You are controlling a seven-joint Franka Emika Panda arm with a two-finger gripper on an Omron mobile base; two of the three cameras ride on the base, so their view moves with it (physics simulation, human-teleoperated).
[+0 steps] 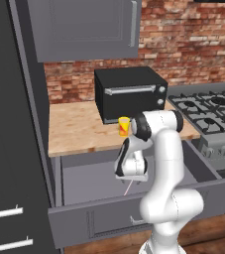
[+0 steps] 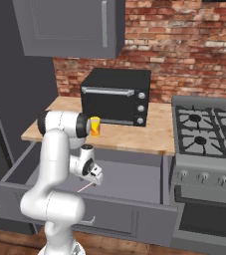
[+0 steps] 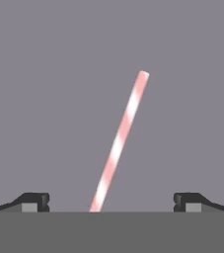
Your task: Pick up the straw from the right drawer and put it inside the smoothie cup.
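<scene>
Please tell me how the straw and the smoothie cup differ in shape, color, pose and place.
The straw is a very thin stick with pale pink and white stripes; the smoothie cup is a stout yellow tumbler with a red-orange marking. The straw lies flat on the floor of the open right drawer, below the open gripper; the cup stands upright on the wooden counter, before the black toaster oven. Both are small beside the oven.

Two rear base views over the right drawer [image 1: 134,218]; close downward hand view.

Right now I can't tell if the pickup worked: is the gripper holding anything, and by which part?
Nothing is held. The gripper is open, its fingertips wide apart on either side of the straw lying in the drawer.
</scene>
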